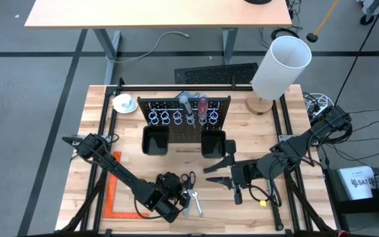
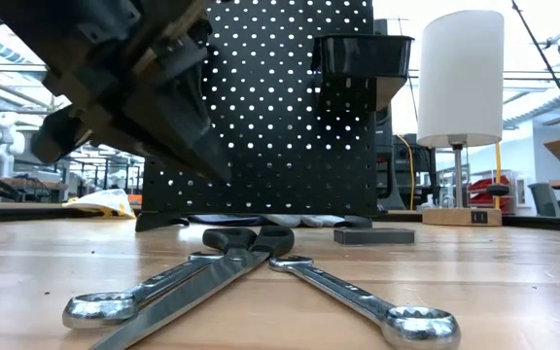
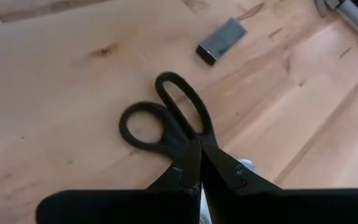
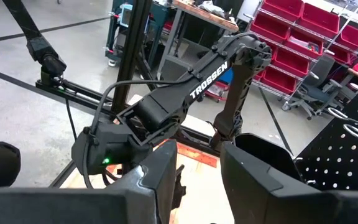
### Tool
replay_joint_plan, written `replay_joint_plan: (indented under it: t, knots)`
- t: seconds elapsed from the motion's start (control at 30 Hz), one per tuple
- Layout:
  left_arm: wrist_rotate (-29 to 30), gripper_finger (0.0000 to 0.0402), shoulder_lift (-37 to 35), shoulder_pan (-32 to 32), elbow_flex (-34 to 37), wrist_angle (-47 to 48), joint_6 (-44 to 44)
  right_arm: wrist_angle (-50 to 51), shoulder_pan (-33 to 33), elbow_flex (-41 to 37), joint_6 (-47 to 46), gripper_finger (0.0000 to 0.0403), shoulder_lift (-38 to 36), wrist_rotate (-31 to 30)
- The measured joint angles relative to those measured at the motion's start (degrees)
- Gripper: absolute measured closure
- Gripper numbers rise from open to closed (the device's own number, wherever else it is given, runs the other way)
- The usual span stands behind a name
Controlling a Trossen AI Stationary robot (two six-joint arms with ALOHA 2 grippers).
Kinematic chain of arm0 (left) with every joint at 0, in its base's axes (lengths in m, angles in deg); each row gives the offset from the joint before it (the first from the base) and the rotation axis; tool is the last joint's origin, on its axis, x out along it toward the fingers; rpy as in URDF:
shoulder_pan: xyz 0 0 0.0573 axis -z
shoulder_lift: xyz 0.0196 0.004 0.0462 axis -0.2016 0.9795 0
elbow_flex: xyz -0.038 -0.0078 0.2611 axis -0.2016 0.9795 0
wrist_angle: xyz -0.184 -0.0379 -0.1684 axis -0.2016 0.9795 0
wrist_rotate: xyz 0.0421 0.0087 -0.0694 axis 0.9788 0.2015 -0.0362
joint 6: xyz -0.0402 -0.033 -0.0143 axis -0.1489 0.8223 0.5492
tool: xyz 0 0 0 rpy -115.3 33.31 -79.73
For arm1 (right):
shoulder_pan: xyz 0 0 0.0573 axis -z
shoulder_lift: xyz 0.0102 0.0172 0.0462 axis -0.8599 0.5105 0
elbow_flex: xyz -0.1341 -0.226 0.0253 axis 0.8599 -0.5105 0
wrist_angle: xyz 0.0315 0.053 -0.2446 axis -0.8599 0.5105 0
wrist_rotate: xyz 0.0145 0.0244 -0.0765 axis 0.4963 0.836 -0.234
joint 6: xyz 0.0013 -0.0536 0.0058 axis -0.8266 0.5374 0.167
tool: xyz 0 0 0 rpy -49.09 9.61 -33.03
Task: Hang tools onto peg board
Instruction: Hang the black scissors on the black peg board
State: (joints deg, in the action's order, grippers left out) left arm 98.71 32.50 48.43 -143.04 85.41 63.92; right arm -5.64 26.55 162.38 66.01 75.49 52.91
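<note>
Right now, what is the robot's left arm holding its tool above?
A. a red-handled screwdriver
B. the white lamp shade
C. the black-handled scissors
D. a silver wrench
C: the left wrist view shows the left tool shut on nothing above the scissors just past their black handle loops, and the high view shows that arm down over the scissors on the table, with the wrenches lying free beside them.
</note>
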Motion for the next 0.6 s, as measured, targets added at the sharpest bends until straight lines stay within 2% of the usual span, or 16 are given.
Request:
replay_joint_plan:
  t: [0.37, 0.6]
  knots:
    - [-2.3, 0.0314, 0.0, -3.5, 0.0, 3.1, -0.5, -0.3, 0.0, 0.0, 0.0, 0.0287, 0.0, 0.0]
    - [-6.5, 0.0304, 0.0, -5.6, 0.0, 5.5, -1.2, -0.3, 0.0, 0.0, 0.2, 0.0287, 0.0, 0.0]
